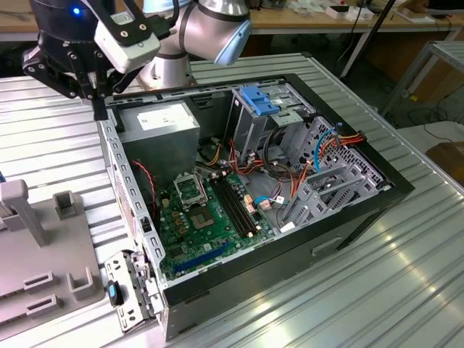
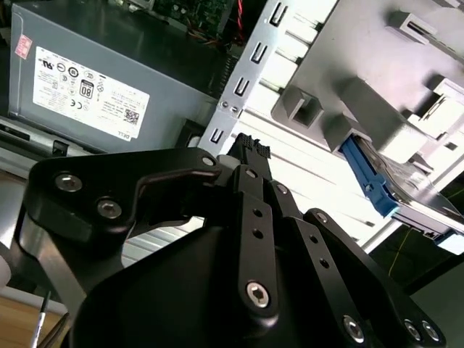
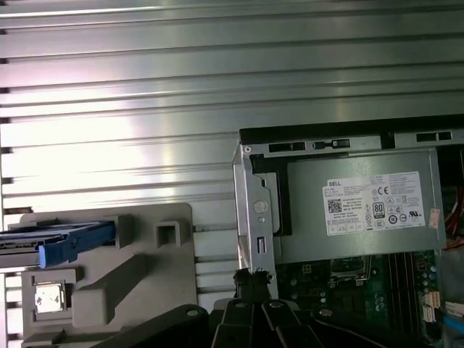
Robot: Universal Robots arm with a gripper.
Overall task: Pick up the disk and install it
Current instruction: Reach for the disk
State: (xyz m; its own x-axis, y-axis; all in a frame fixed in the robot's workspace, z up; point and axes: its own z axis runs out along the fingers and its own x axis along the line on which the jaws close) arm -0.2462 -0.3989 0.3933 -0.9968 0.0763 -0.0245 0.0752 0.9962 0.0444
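A ribbed metal worktop (image 1: 406,275) runs across the whole exterior view, with wooden benches (image 1: 304,18) along the back of the room at the top of the frame. At the exterior view's left a grey moulded fixture (image 1: 43,239) with slots and posts sits on the worktop. In the middle lies an open computer case (image 1: 348,217) on its side, showing a grey power supply (image 1: 159,123), a green motherboard (image 1: 203,217) and, further to the exterior view's right, a metal drive cage topped by a blue bracket (image 1: 259,100) amid loose cables. Bare worktop lies open along the lower right and upper right of the frame. Between the fixture and the case's perforated side wall (image 1: 127,210) only a narrow strip of worktop is free. The arm (image 1: 210,29) comes in from the upper left of the exterior view, and the hand (image 1: 96,105) hangs at the case's upper left corner, just above its metal edge by the power supply. In both wrist views its fingertips (image 3: 252,275) meet with nothing between them, closed and empty; whether they touch the case edge I cannot tell. The disk (image 3: 65,243) lies flat in the grey fixture, its blue rail end sticking out, well apart from the hand and outside the case.
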